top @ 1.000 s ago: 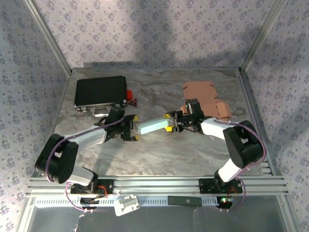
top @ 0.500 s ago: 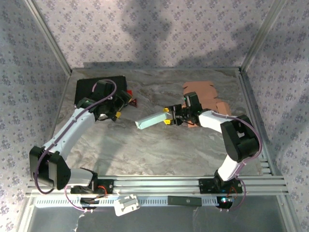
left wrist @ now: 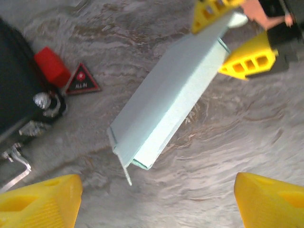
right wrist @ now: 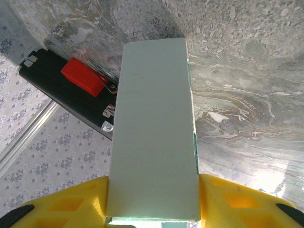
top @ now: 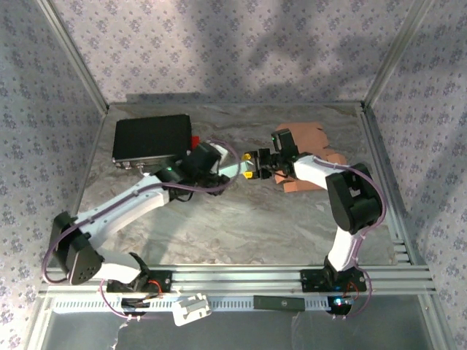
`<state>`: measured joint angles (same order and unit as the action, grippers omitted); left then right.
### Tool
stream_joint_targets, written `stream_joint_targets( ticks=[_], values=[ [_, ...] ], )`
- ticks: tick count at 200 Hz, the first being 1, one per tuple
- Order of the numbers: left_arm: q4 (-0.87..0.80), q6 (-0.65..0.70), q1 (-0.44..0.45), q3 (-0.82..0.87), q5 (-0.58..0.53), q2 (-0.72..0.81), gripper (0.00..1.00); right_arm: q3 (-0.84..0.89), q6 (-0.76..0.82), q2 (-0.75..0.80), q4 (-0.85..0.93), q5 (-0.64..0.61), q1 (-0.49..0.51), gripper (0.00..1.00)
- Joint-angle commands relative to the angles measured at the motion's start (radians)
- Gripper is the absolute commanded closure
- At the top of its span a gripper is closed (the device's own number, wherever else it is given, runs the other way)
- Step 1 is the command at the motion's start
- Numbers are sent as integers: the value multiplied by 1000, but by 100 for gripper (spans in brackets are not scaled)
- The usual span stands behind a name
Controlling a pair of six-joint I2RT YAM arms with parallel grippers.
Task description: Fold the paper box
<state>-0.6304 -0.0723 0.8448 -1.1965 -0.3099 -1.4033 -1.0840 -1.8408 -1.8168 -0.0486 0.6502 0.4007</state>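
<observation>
Right, status: right fingers [right wrist: 71,204] are clamped on one end of the paper box [left wrist: 168,102], an opened-out pale-green sleeve. It looks lifted off the counter [top: 241,219], free end pointing toward the black case [top: 152,138]. Left fingers [left wrist: 40,199] are spread wide with nothing between them, hovering over that free end (not touching it, as far as I can see). Box is just right of the case's red button [left wrist: 51,66] and the triangular sticker [left wrist: 81,80]. Brown cardboard sheet [top: 314,142] lies flat, well right of the case.
</observation>
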Motion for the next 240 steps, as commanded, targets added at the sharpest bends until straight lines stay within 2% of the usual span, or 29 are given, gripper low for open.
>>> stream_joint_targets(
  ticks=[1,11,64,95,125,159,202,240],
  values=[
    [50,255,9,-45,-159,-80,17,-17,-5,-40,81,-24,-5,52],
    [64,293,14,-60,-196,-117,18,-17,-5,-41,82,-23,-7,52],
    [152,494,26,-46,-217,-220,14,-53,16,-68,104,-3,-23,52],
    [158,538,13,-79,-219,-283,13,-66,23,-78,112,4,-27,52],
    [188,549,10,-72,-196,-329,17,-62,20,-79,102,8,-31,53],
    [222,550,11,-62,-220,-347,26,-61,20,-82,99,9,-34,53],
    [234,562,11,-49,-214,-348,41,-62,19,-87,90,10,-35,53],
    [236,555,11,-31,-207,-368,41,-56,14,-91,79,9,-34,54]
  ],
)
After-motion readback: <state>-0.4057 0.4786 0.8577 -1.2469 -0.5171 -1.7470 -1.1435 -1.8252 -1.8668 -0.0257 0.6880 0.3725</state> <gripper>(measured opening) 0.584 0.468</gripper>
